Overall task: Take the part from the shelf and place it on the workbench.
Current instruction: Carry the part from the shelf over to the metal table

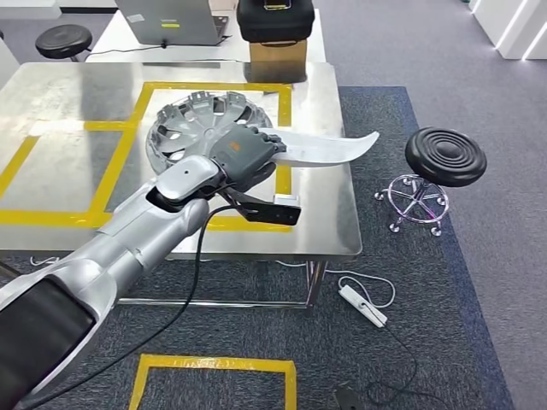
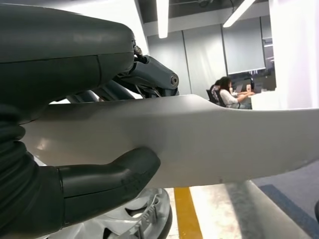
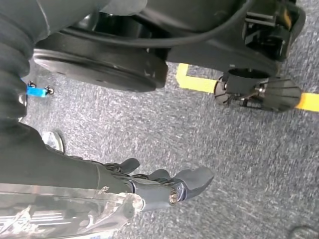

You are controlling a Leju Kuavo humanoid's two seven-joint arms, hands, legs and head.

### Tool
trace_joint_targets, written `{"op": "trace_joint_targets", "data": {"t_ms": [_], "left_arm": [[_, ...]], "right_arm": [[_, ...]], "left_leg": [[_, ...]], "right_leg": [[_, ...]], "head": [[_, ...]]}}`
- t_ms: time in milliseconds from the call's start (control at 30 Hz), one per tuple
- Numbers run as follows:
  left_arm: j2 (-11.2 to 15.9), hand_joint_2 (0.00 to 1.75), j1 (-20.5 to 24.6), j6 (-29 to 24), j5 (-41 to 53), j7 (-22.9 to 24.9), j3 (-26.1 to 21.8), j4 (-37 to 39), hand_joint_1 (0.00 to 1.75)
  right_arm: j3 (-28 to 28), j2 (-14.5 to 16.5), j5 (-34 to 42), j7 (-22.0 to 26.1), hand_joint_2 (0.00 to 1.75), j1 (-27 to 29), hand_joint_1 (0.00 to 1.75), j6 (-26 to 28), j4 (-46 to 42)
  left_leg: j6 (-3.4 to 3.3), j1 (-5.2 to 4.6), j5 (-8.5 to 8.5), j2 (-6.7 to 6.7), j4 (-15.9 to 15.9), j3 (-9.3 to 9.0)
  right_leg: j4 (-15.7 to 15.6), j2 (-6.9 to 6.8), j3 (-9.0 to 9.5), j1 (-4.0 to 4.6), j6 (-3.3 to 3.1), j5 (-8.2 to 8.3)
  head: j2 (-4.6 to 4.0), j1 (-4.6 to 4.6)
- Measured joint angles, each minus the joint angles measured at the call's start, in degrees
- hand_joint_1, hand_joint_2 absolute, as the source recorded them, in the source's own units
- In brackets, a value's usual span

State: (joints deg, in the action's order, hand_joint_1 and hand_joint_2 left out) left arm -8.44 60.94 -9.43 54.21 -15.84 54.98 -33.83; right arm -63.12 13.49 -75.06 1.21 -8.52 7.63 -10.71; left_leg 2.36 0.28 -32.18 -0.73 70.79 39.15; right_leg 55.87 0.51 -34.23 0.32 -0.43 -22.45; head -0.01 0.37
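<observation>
My left hand (image 1: 248,158) grips a long curved silver part (image 1: 329,149) by one end and holds it level, just above the right half of the steel workbench (image 1: 58,171). The part's free tip reaches past the bench's right edge. In the left wrist view the thumb (image 2: 109,181) lies under the part (image 2: 226,139) and the fingers (image 2: 150,74) wrap over it. A silver wheel cover (image 1: 187,120) lies on the bench behind and under the hand, inside a yellow tape square. My right hand (image 3: 165,186) hangs over the carpet with its fingers stretched out, holding nothing.
A black stool (image 1: 445,158) stands right of the bench. A white power strip (image 1: 362,306) and cables lie on the carpet by the bench leg. Behind the bench are a laptop (image 1: 169,21), a black case (image 1: 276,19) and another stool (image 1: 63,40). People (image 2: 226,92) sit far off.
</observation>
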Motion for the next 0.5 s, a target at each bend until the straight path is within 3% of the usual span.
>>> {"op": "trace_joint_targets", "data": {"t_ms": [33,67,167,200,233,367,400,467,500], "left_arm": [[0.1,1.75,-0.1,0.0,0.0,0.0,0.0,0.0,1.75],[0.1,1.75,-0.2,0.0,0.0,0.0,0.0,0.0,1.75],[0.4,1.75,-0.2,0.0,0.0,0.0,0.0,0.0,1.75],[0.4,1.75,-0.2,-0.1,-0.1,0.0,0.0,0.0,1.75],[0.4,1.75,-0.3,-0.2,-0.1,0.0,0.0,0.0,1.75],[0.4,1.75,-0.2,-0.3,-0.1,0.0,-0.2,0.0,1.75],[0.3,1.75,-0.2,-0.3,-0.1,0.0,-0.2,0.0,1.75],[0.3,1.75,-0.3,-0.3,-0.1,0.0,-0.2,0.0,1.75],[0.3,1.75,-0.4,-0.4,0.0,0.0,-0.2,0.0,1.75]], "right_arm": [[0.0,0.0,0.0,0.0,1.75,0.1,0.00,0.0,0.0],[0.0,0.0,0.0,0.0,1.75,0.1,0.00,0.0,0.0],[0.0,0.0,0.0,0.1,1.75,0.2,0.00,0.0,0.0],[0.0,0.0,0.1,0.1,1.75,0.1,0.00,0.0,0.0],[0.0,0.0,0.1,0.1,1.75,0.1,0.00,0.0,0.0],[0.0,0.0,0.1,0.1,1.75,0.0,0.00,0.1,0.0],[0.0,0.0,0.1,0.1,1.75,0.0,0.00,0.1,0.0],[0.0,0.0,0.1,0.1,1.75,-0.1,0.00,0.1,0.0],[0.0,0.0,0.1,0.1,1.75,-0.1,0.00,0.1,0.0]], "left_leg": [[0.11,0.09,-0.29,0.01,0.7,1.44],[0.23,0.19,0.77,0.03,-0.5,1.87],[0.67,0.70,9.08,0.32,-10.5,-0.26],[0.50,0.82,11.05,0.43,-13.0,-0.82],[0.12,0.87,11.97,0.49,-14.2,-1.00],[-1.62,0.95,11.36,0.32,-14.0,-1.17],[-1.92,1.01,11.18,0.28,-14.0,-1.35],[-2.34,0.91,10.68,0.23,-14.0,-1.76],[-2.42,0.84,10.40,0.23,-14.0,-2.03]], "right_leg": [[0.0,0.06,0.50,-0.09,0.13,-0.52],[0.1,0.14,1.08,-0.22,0.36,-1.06],[0.9,0.28,2.64,-0.56,1.43,-2.86],[1.2,0.28,2.81,-0.55,1.81,-3.47],[1.5,0.28,2.78,-0.50,2.16,-4.06],[3.3,0.07,2.12,-0.69,3.26,-6.37],[5.9,0.01,0.85,-0.72,3.51,-7.76],[13.8,-0.05,-3.52,-0.73,3.82,-10.93],[17.0,-0.05,-5.66,-0.73,3.84,-11.68]], "head": [[0.00,0.00],[0.00,0.00],[0.00,-0.18],[0.00,-0.26],[-0.01,-0.37],[0.00,-0.25],[0.01,-0.15],[0.01,-0.01],[0.01,-0.01]]}}
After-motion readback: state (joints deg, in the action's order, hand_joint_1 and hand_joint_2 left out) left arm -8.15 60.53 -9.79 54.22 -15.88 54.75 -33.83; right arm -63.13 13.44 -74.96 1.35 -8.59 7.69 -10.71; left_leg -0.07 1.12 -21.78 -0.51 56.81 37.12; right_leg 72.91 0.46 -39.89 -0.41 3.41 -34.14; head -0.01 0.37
